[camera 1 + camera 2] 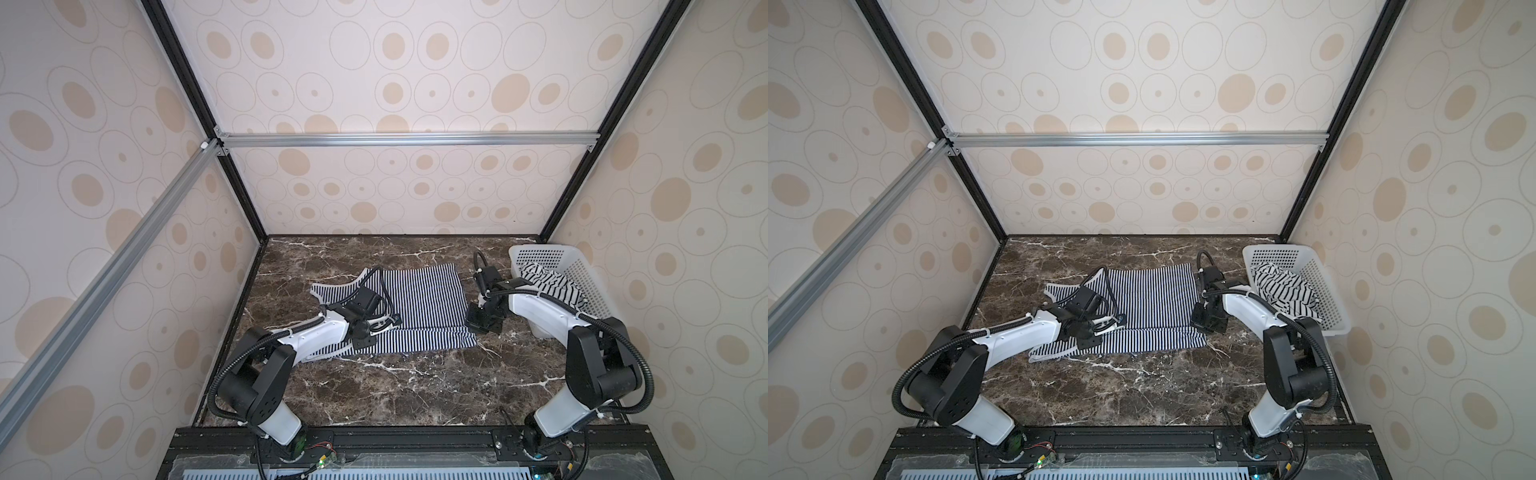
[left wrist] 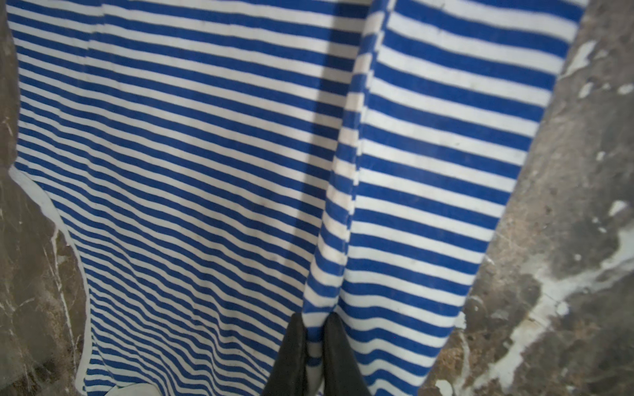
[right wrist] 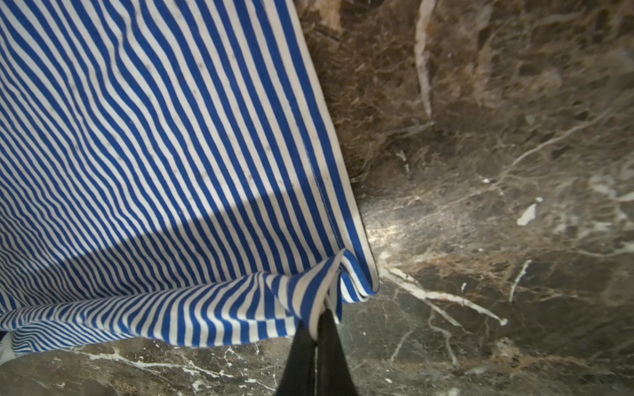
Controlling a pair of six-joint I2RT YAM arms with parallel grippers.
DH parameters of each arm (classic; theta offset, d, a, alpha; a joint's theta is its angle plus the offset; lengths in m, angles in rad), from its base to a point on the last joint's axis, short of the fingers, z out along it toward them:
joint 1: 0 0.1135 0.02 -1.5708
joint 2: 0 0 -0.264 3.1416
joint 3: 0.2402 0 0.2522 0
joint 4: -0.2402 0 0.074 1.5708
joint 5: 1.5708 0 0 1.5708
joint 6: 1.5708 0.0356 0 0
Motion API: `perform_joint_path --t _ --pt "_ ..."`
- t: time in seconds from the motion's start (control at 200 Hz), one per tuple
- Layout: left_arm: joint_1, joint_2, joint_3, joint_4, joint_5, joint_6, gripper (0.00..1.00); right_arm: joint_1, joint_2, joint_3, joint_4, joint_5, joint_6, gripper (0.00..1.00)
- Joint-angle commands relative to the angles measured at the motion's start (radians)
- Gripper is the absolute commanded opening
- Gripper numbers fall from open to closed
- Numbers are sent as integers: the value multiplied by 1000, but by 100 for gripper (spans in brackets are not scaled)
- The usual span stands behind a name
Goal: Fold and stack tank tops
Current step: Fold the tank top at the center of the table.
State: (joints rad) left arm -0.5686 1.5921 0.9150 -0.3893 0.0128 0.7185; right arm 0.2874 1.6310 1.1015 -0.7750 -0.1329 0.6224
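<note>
Left tool (image 2: 314, 324) and right tool (image 3: 317, 325) each clamp the fine-striped top (image 1: 419, 299), grips hidden from above.

1: fine navy-striped top (image 1: 419, 307), spread mostly flat on table (image 1: 415, 395) | 2: wide black-striped top (image 1: 552, 286), crumpled inside basket (image 1: 586, 274)

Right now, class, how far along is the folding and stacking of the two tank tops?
Done: fine-striped top lies spread on the table. In hand: left gripper and right gripper both pinch its fabric, fold not finished. Left: the wide-striped top, crumpled in the basket, and the stack.
</note>
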Motion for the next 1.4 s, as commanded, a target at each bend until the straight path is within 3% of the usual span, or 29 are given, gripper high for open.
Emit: perform_joint_path --t 0.0,0.73,0.956,1.101,1.291,1.391 --pt "10 24 44 7 -9 31 14 -4 7 29 -40 26 -17 1" --pt "22 123 103 33 -34 39 18 -50 121 95 -13 20 -33 2" --pt "28 152 116 76 -99 23 27 -57 168 142 -7 11 -36 7" --pt "33 154 128 101 -152 7 36 -63 190 178 -20 12 -42 15" --pt "48 85 125 158 -222 -52 43 -63 132 185 -44 65 -33 22" --pt "55 3 81 165 -210 -86 47 -59 78 126 -1 25 -15 24"
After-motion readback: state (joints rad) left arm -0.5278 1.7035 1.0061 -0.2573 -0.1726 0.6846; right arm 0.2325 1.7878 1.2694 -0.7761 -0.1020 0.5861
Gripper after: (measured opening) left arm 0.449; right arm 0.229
